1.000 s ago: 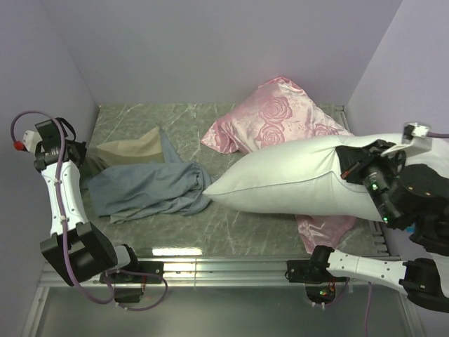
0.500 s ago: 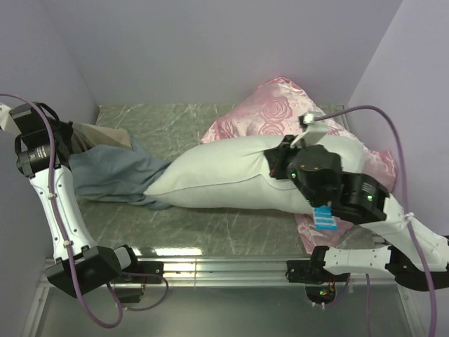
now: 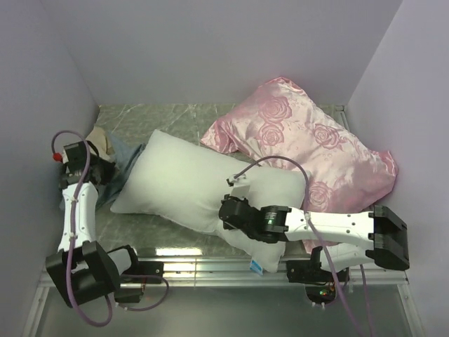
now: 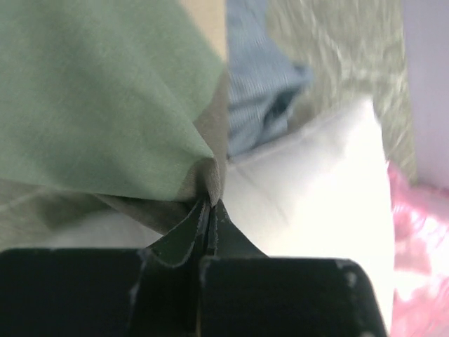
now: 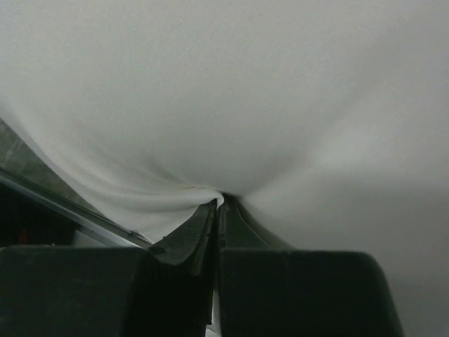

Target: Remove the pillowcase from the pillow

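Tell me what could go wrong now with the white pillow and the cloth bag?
1. The pillow seems to lie partly on the pillowcase, so the left gripper, shut on that cloth, might drag both.
2. The right gripper pinches only a thin fold of pillow; it could slip.
3. The pillow's corner with the blue tag hangs over the front edge of the table and might slide off.

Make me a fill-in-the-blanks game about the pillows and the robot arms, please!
1. The left gripper pinches the cloth of the ____.
2. The right gripper pinches the plain ____ pillow.
3. The shiny pillow with roses is coloured ____.
4. Both grippers are ____, not open.

Missing words: pillowcase; white; pink; shut.
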You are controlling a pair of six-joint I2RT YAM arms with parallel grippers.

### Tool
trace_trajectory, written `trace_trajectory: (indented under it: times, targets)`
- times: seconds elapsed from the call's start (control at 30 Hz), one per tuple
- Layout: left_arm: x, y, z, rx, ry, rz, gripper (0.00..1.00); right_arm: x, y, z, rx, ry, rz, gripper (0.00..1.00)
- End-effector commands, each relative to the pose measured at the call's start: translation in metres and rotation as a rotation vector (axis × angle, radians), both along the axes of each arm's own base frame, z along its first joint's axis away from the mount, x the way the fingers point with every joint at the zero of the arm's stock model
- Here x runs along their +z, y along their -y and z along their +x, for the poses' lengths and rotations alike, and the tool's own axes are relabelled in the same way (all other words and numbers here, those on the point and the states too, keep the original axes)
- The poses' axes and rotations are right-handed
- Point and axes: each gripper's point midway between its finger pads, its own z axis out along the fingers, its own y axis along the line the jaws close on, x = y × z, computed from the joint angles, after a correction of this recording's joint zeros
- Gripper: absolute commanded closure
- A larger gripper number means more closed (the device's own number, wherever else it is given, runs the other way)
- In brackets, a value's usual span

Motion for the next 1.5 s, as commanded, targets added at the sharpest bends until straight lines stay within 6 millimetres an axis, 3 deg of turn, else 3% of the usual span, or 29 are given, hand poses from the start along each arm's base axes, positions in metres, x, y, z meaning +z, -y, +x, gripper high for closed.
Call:
trace_trajectory:
  times: [0.0, 0.13, 0.17, 0.23, 0.27, 0.3, 0.33, 0.37, 0.4, 0.47, 0.63, 0.67, 0.7, 0.83, 1.0, 1.13, 1.33, 1.47]
  targets:
    - [0.013, 0.024, 0.004, -0.055, 0.095, 0.05, 0.99, 0.031, -0.027, 0.02, -0.1, 0.047, 0.165, 1.0]
    - [-0.007, 0.028, -0.005, -0.07, 0.037, 0.077, 0.83, 0.046, -0.029, 0.021, -0.089, 0.061, 0.191, 1.0]
    - [-0.009, 0.028, -0.007, -0.087, 0.027, 0.093, 0.7, 0.052, -0.031, 0.018, -0.072, 0.058, 0.211, 1.0]
    - [-0.004, 0.019, -0.008, -0.067, 0.015, 0.137, 0.55, 0.054, -0.031, 0.014, -0.053, 0.061, 0.212, 0.98]
    - [-0.001, 0.015, -0.01, -0.064, 0.008, 0.166, 0.4, 0.057, -0.03, 0.012, -0.046, 0.06, 0.219, 0.93]
    - [0.01, 0.011, -0.01, -0.056, 0.028, 0.19, 0.34, 0.058, -0.031, 0.009, -0.029, 0.055, 0.22, 0.89]
    - [0.015, 0.009, -0.011, -0.048, 0.03, 0.208, 0.27, 0.061, -0.031, 0.007, -0.019, 0.053, 0.224, 0.77]
    - [0.019, 0.005, -0.014, -0.042, 0.027, 0.233, 0.13, 0.068, -0.03, 0.006, -0.004, 0.06, 0.235, 0.72]
    - [0.033, 0.004, -0.014, -0.042, 0.064, 0.254, 0.1, 0.071, -0.031, 0.003, 0.01, 0.059, 0.244, 0.62]
    - [0.045, 0.004, -0.016, -0.056, 0.086, 0.279, 0.01, 0.084, -0.031, 0.0, 0.027, 0.069, 0.267, 0.53]
    - [0.085, 0.025, -0.017, -0.18, 0.197, 0.297, 0.01, 0.112, -0.03, -0.008, 0.072, 0.09, 0.3, 0.4]
    - [0.091, 0.03, -0.017, -0.213, 0.216, 0.31, 0.01, 0.122, -0.029, -0.009, 0.078, 0.098, 0.32, 0.29]
    - [0.101, 0.039, -0.019, -0.252, 0.253, 0.312, 0.01, 0.126, -0.027, -0.009, 0.082, 0.105, 0.325, 0.25]
    - [0.132, 0.076, -0.029, -0.425, 0.383, 0.313, 0.01, 0.148, -0.014, -0.01, 0.072, 0.141, 0.386, 0.22]
    - [0.168, 0.091, -0.052, -0.471, 0.525, 0.383, 0.01, 0.164, 0.024, -0.008, 0.008, 0.199, 0.452, 0.19]
    - [0.169, 0.107, -0.061, -0.551, 0.566, 0.367, 0.01, 0.17, 0.058, -0.007, -0.048, 0.233, 0.494, 0.16]
    - [0.167, 0.131, -0.075, -0.674, 0.649, 0.354, 0.01, 0.162, 0.109, -0.007, -0.145, 0.252, 0.508, 0.13]
    - [0.154, 0.132, -0.076, -0.678, 0.643, 0.368, 0.01, 0.155, 0.132, -0.01, -0.177, 0.257, 0.539, 0.11]
